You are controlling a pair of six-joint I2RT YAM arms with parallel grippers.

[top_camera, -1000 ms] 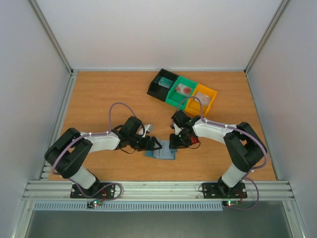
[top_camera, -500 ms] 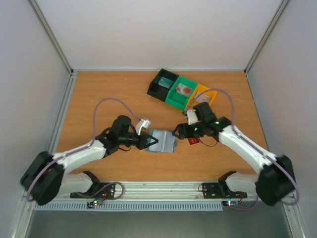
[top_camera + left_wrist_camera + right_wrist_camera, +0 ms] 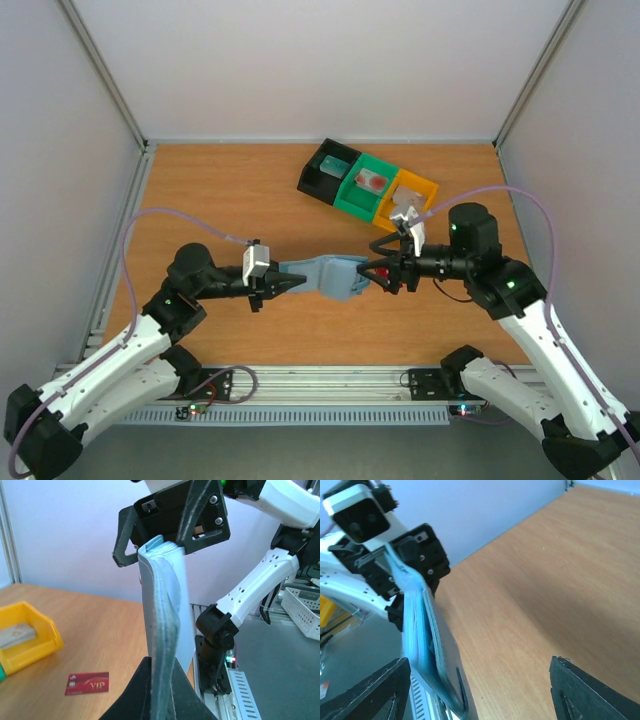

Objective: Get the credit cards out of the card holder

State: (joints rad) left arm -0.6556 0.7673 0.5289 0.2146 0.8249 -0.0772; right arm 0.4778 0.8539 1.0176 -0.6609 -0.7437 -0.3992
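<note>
card holder: light blue card holder [image 3: 335,277] held up off the table [image 3: 220,200], stretched roughly level between the two grippers near the table's middle
left gripper: the left gripper [image 3: 290,284] is clenched on the holder's left end; in the left wrist view the fingers [image 3: 187,700] pinch the soft layers from both sides
right gripper: the right gripper [image 3: 380,273] is spread wide; the holder's far end sits between its fingers without being squeezed, and in the right wrist view it lies close to one finger [image 3: 370,690], well apart from the other
holder's edge: several thin layers show along the side; whether cards sit in the pockets cannot be told
red card: a dark red card [image 3: 88,683] marked "vip" lies flat on the table, out of the holder, below the right gripper and near the yellow bin [image 3: 45,642]
bins: black bin [image 3: 327,170], green bin [image 3: 367,182] and the yellow one stand in a touching row at the far side, well apart from the holder
</note>
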